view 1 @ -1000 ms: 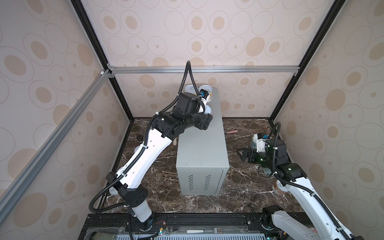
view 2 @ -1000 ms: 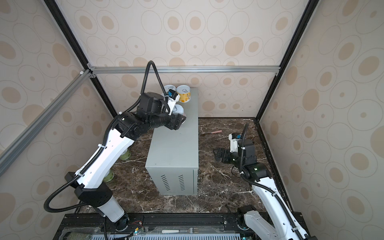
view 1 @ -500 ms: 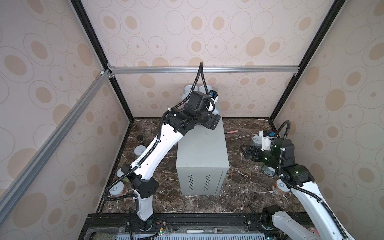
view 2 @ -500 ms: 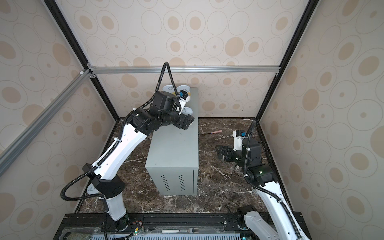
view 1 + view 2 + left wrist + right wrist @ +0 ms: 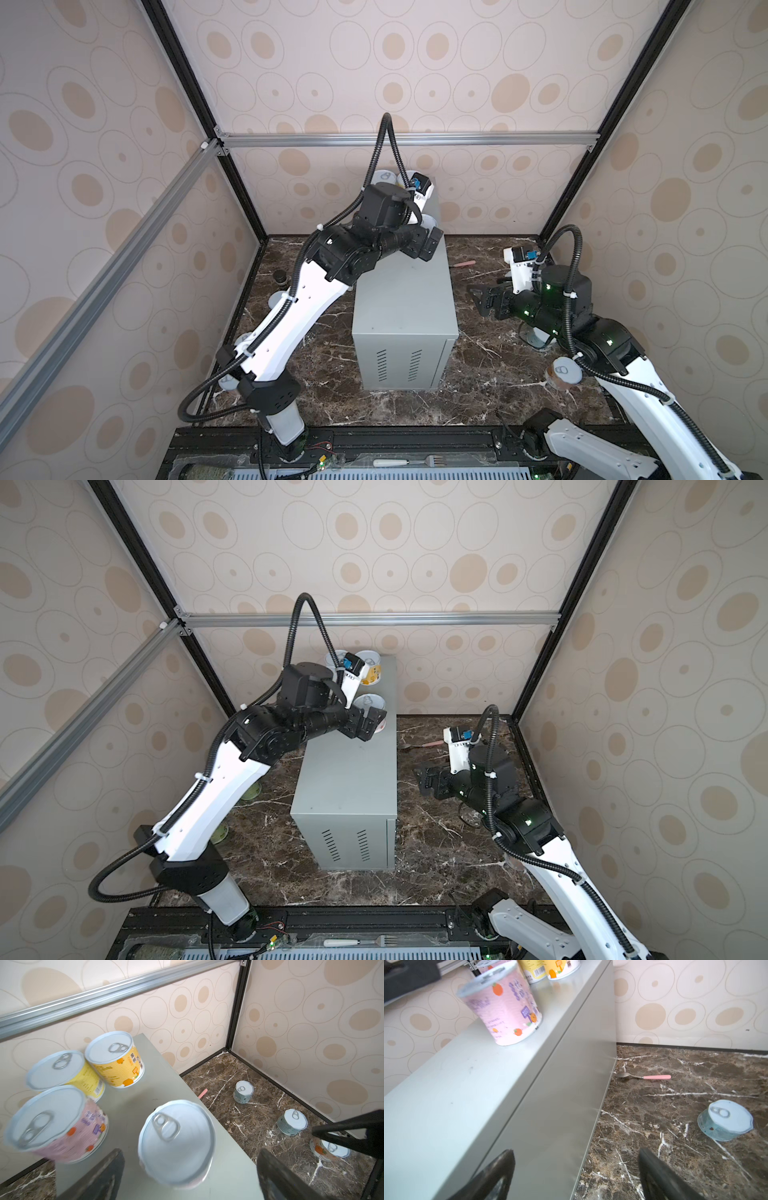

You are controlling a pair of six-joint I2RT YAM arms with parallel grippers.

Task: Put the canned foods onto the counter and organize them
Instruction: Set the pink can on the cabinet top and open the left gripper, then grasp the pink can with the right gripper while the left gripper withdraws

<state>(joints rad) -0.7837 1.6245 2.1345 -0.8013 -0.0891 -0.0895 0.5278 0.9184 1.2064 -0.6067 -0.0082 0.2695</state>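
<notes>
Left tool (image 5: 190, 1153) spread wide, gripping nothing; pink can (image 5: 176, 1142) stands free between its jaws at counter's (image 5: 128, 1107) 12 o'clock end. Right tool (image 5: 576, 1151) wide, empty.

Four cans (image 5: 176, 1142) atop grey counter (image 5: 129, 1103)

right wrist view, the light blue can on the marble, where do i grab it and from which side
I'd grip the light blue can across its curved side wall, coming down from above with the fingers on opposite sides. It stands upright, short and wide, with bare marble all round, so the wall is free.
</notes>
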